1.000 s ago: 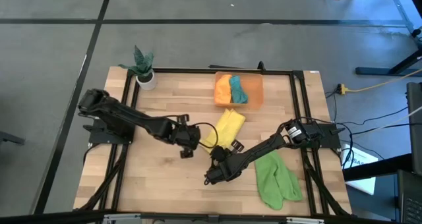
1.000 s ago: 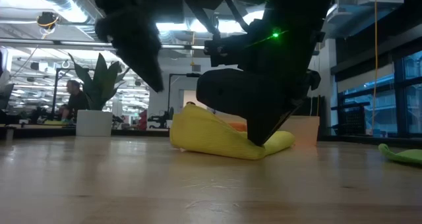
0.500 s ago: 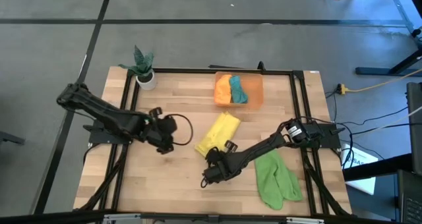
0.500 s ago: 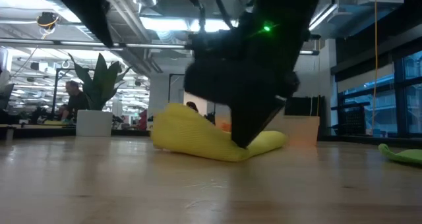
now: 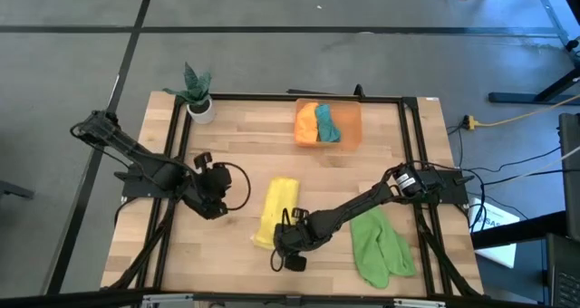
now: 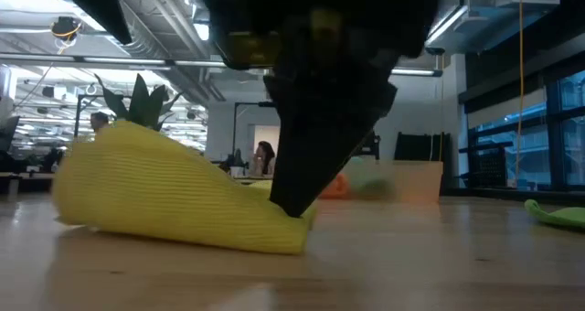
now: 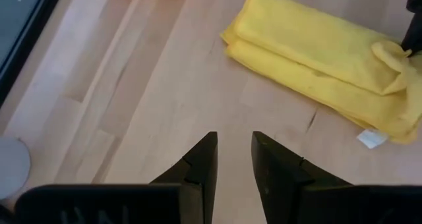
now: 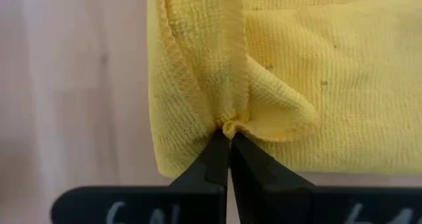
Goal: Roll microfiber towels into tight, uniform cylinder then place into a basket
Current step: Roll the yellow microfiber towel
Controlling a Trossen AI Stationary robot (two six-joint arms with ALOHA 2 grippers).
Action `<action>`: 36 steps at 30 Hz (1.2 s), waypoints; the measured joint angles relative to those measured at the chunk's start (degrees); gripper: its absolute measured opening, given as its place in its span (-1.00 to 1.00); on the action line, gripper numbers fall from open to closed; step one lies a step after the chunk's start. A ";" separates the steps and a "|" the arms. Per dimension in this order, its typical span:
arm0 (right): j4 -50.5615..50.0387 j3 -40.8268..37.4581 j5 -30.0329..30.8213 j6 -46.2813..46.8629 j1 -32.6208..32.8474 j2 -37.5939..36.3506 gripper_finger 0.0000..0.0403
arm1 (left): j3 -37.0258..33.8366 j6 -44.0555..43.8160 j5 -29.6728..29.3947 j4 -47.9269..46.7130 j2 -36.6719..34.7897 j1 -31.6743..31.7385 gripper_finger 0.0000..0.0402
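Right pincer (image 8: 229,140) clamps the yellow towel's (image 5: 276,213) edge to drag it; left pincer (image 7: 232,159), fingers apart, waits beside.

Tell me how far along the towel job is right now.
Done: the orange towel and teal towel sit in the basket. In hand: the right gripper is shut on an edge of the yellow towel, which lies folded on the table, not rolled; the left gripper hangs open beside it, empty. Left: roll and basket the yellow one, then the untouched green towel.
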 joint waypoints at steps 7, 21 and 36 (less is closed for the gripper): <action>-0.41 1.06 -0.96 -2.12 0.47 0.24 -0.94 | 0.00 -0.45 0.00 -0.02 0.00 -1.52 -0.58; -0.60 1.07 -0.92 -3.59 0.34 0.20 -0.46 | 0.00 -1.54 0.01 0.11 0.00 -1.59 -0.58; -12.11 8.21 1.67 -3.17 -0.60 -0.20 -0.32 | 0.00 -1.61 0.09 0.13 0.04 -1.57 -0.58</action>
